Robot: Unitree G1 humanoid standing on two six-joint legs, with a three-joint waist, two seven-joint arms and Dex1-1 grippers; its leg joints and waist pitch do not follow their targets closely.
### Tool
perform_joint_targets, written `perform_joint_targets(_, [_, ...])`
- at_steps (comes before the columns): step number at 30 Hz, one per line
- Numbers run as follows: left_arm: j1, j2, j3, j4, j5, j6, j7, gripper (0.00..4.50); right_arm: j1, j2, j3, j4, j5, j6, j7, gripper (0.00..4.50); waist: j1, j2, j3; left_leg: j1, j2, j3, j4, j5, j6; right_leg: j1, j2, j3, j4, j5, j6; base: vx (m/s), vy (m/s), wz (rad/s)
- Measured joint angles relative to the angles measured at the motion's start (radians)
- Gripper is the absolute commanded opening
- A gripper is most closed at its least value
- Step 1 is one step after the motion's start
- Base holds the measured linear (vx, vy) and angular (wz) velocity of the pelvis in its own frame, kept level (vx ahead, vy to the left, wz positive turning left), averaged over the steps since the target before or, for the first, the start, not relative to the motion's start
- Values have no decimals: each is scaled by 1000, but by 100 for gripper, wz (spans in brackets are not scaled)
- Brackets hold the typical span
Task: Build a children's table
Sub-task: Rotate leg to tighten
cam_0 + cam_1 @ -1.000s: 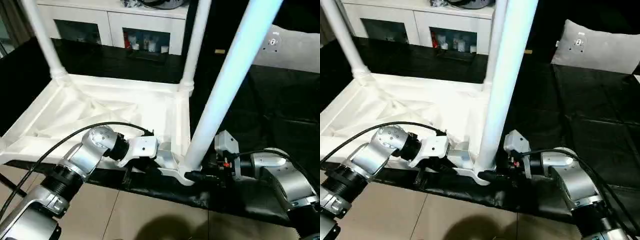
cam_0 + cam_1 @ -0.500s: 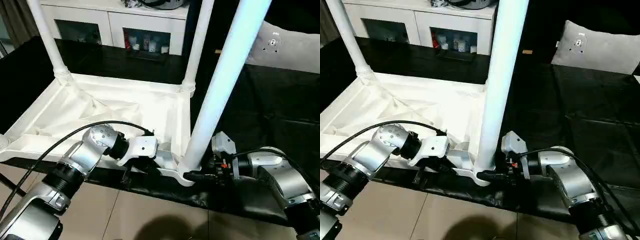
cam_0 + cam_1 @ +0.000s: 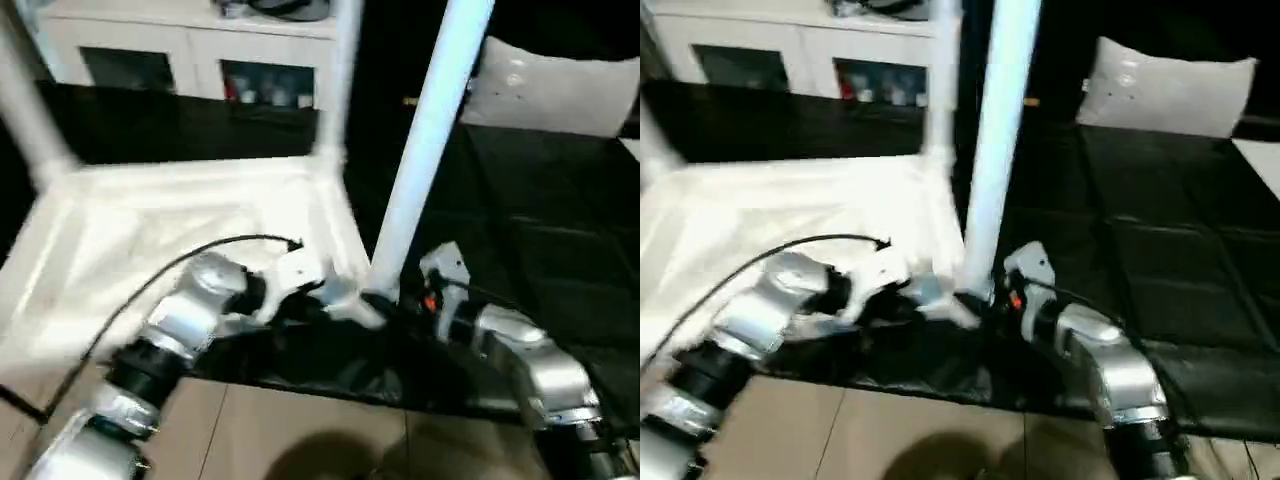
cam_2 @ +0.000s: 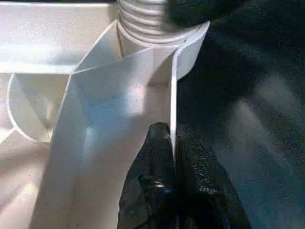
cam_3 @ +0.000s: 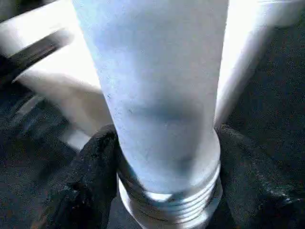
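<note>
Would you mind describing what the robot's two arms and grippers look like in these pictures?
Both forearms are rounded silver metal with black ringed joints. The left arm carries a thin black cable arching over it to a white wrist block. The right arm has a grey-white wrist housing with a small orange-red spot. The left gripper and right gripper each have two glossy black, rounded fingers.
</note>
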Motion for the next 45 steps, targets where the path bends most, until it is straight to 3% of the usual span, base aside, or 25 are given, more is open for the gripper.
perform_joint_targets(6, [2,-130,20,-11,23,111,185,0,-35,87,-44,27,-43,8,-216,270,5,0,0,-1,0,0,0,1,1,0,0,0,-2,1,0,0,0,0])
perform_joint_targets(7, [3,-139,19,-13,23,117,198,0,-36,90,-48,30,-47,1,-224,325,7,0,0,-2,0,0,-1,1,1,0,0,0,-3,1,0,0,0,0])
perform_joint_targets(11, [4,-142,12,-24,30,121,206,0,-25,103,-50,23,-56,-24,-229,362,11,0,0,-2,0,0,-3,1,1,0,0,0,-3,0,1,0,0,0])
perform_joint_targets(15, [4,-124,-2,-27,35,91,198,0,-8,93,-38,9,-59,-44,-215,389,13,1,0,-2,0,0,-3,0,1,-1,0,0,-4,0,1,0,0,0])
perform_joint_targets(22, [5,6,-44,-15,21,-75,42,0,39,-44,9,-23,-38,-108,1,443,28,2,1,-2,0,-1,-3,1,1,-1,1,0,-4,0,1,0,0,0])
perform_joint_targets(27, [0,73,-67,13,4,-203,-98,0,33,-152,5,-44,12,-147,177,443,45,3,2,-2,0,0,-3,1,2,1,-3,0,-4,0,2,0,0,0])
perform_joint_targets(33, [-48,117,-89,102,-31,-312,-252,0,31,-272,88,-73,32,-186,421,443,49,3,2,-2,0,1,-3,1,4,0,-5,0,-4,0,2,0,0,0])
perform_joint_targets(38, [-71,143,-101,146,-40,-378,-340,0,26,-301,133,-68,31,-191,528,443,53,3,2,-2,0,1,-3,1,4,1,-6,-2,-3,0,2,0,0,0])
perform_joint_targets(45, [-95,154,-118,188,-40,-441,-409,0,19,-320,159,-54,33,-190,582,371,56,1,2,-3,-1,2,-3,2,6,1,-7,-3,-3,0,2,0,0,0])
